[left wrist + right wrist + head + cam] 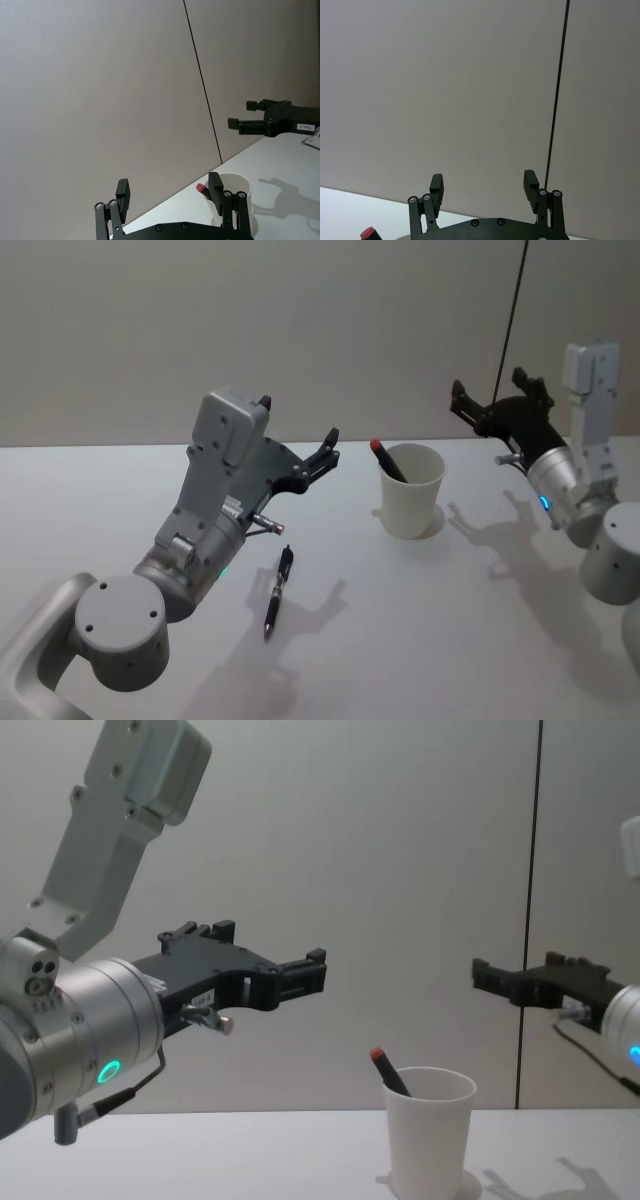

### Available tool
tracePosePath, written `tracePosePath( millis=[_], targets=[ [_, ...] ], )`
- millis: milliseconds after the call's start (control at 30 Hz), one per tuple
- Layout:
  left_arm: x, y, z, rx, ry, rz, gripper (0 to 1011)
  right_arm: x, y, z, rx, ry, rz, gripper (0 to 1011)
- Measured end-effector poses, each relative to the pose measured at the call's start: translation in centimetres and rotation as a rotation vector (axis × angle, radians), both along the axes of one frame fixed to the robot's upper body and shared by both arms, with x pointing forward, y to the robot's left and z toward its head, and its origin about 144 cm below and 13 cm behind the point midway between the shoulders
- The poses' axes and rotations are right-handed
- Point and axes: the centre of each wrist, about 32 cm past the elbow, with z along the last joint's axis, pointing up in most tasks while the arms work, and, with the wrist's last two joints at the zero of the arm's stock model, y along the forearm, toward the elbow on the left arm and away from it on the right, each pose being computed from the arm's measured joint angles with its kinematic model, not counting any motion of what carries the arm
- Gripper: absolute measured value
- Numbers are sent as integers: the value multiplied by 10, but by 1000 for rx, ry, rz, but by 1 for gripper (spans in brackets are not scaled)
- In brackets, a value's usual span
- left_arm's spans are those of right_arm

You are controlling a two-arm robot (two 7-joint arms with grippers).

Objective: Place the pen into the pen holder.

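Left gripper (169, 183), spread, hovers left of the pen holder (410, 506); right gripper (490, 385), spread, right of it. The pen (388, 462) inside seems light, stiff, slick: pinch under its cap.

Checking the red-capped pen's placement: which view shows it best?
Head view: the pen leans inside the pen holder, seen from above. Chest shows its top from the side; both wrist views catch its red cap.
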Motion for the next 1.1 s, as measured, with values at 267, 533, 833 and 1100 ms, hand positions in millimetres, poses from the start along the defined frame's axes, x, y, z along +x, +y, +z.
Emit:
tracePosePath(
  millis=[267, 533, 833, 1100],
  targets=[
    [0, 0, 0, 0, 0, 0, 1003, -17, -14, 15, -47, 23, -33, 1001],
    [0, 0, 0, 0, 0, 0, 1003, -31, -29, 23, -94, 59, -71, 1001],
    [0, 0, 0, 0, 0, 0, 1003, -46, -49, 27, -139, 100, -119, 1001],
    [0, 0, 0, 0, 0, 0, 1003, -56, -62, 27, -174, 131, -150, 1001]
  ],
)
